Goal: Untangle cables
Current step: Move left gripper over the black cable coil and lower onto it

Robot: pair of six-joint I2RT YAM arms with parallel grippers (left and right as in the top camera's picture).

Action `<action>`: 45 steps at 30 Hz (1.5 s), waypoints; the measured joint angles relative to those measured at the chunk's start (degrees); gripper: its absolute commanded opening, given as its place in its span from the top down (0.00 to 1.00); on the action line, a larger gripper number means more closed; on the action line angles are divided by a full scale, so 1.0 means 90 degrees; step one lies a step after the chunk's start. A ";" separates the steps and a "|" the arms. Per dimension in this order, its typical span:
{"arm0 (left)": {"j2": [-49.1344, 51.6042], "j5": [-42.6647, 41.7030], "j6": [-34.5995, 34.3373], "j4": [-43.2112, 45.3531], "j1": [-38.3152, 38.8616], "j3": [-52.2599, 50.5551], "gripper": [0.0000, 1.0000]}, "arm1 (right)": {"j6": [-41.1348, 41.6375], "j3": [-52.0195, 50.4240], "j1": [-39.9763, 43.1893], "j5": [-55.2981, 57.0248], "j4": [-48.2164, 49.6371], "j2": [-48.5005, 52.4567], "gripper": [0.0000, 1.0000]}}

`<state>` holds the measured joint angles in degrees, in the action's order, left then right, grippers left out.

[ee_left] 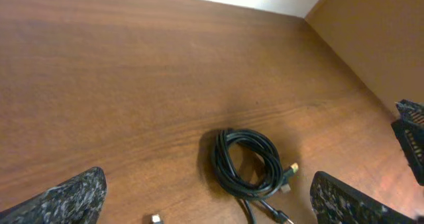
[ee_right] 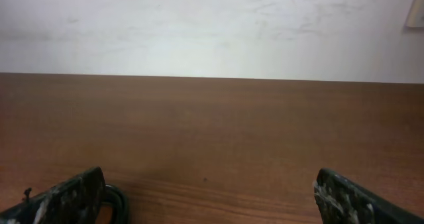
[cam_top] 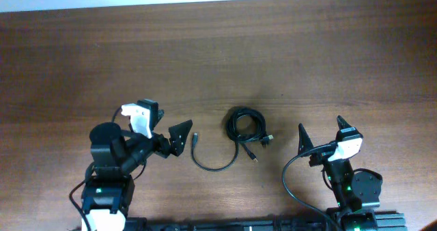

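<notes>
Black cables lie coiled on the counter between two empty, wide-spread tools, and one loose tail curves toward the left tool, its plug just beside it, well apart from the right tool.

Count:
- 1 brown wooden table.
- 1 coiled bundle of thin black cables. Cord count inside can't be told.
- 1 loose black strand curving out of it.
- 4 small plug ends: left plug end, middle plug end, two right plug ends.
- 2 black robot arms: left arm, right arm.
- 2 two-finger grippers: left gripper, right gripper.
</notes>
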<state>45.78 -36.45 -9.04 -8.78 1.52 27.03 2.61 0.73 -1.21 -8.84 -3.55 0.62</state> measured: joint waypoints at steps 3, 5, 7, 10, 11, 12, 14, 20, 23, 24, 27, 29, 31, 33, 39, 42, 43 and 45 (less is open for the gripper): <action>0.0223 -0.0712 -0.0024 0.0002 0.0000 0.0000 0.01 | 0.0005 0.0000 0.0000 0.0000 0.0000 0.0002 0.01; 0.0296 -0.1200 -0.0024 0.0002 0.0000 0.0000 0.01 | 0.0002 0.0000 0.0000 0.0000 0.0000 0.0002 0.01; 0.0413 -0.1450 -0.0027 0.0000 0.0000 0.0000 0.01 | 0.0000 0.0000 0.0000 0.0000 0.0000 0.0002 0.01; 0.0697 -0.1627 -0.0029 0.0095 0.0000 0.0000 0.01 | 0.0000 0.0000 0.0000 0.0000 0.0000 0.0000 0.01; 0.0867 -0.1651 -0.0034 0.0165 0.0000 0.0007 0.01 | 0.0000 0.0000 0.0000 0.0000 0.0000 0.0002 0.01; 0.1030 -0.1661 -0.0049 0.0172 0.0000 0.0007 0.01 | 0.0000 0.0000 0.0000 0.0000 0.0000 0.0002 0.01; 0.1290 -0.1673 -0.0100 0.0189 0.0000 0.0010 0.00 | 0.0005 0.0000 0.0000 0.0000 0.0000 0.0000 0.01; 0.1625 -0.0840 -0.1180 0.0505 0.0393 0.0010 0.26 | -0.0002 0.0000 0.0000 0.0000 0.0000 0.0000 0.01; 0.1795 -0.0027 -0.1790 0.0877 0.0993 0.0012 0.26 | 0.0002 0.0000 0.0000 0.0000 0.0000 0.0000 0.01; 0.1904 0.0369 -0.2069 0.1030 0.1328 0.0022 0.28 | 0.0000 0.0000 0.0000 0.0000 0.0000 0.0000 0.01; 0.2208 0.1188 -0.2846 0.1156 0.1865 0.0022 0.29 | 0.0000 0.0000 0.0000 0.0000 0.0000 0.0000 0.01; 0.2552 0.1637 -0.3507 0.1343 0.2229 0.0024 0.29 | -0.0005 0.0000 0.0000 0.0000 0.0000 0.0000 0.01; 0.2871 0.1809 -0.3876 0.1656 0.2467 0.0022 0.29 | 0.0000 0.0000 0.0000 0.0000 0.0000 -0.0002 0.01; 0.3228 0.1894 -0.4078 0.2028 0.2708 0.0027 0.34 | 0.0000 0.0000 0.0000 0.0000 0.0000 -0.0002 0.01; 0.4398 0.2276 -0.4942 0.2827 0.3189 0.0036 0.42 | 0.0002 0.0000 0.0000 0.0002 -0.0002 -0.0005 0.01; 0.4694 0.2239 -0.5391 0.3189 0.3354 0.0046 0.41 | 0.0005 0.0000 0.0000 0.0000 -0.0002 -0.0005 0.01; 0.4736 0.2217 -0.5586 0.3198 0.3436 0.0046 0.41 | 0.0000 0.0000 0.0000 0.0000 0.0000 -0.0005 0.01; 0.4760 0.2217 -0.5802 0.3218 0.3531 0.0046 0.41 | -0.0002 0.0000 0.0000 0.0000 -0.0002 -0.0005 0.01</action>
<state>88.62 -16.49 -61.25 20.18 33.30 27.44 2.59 0.73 -1.21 -8.84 -3.57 0.58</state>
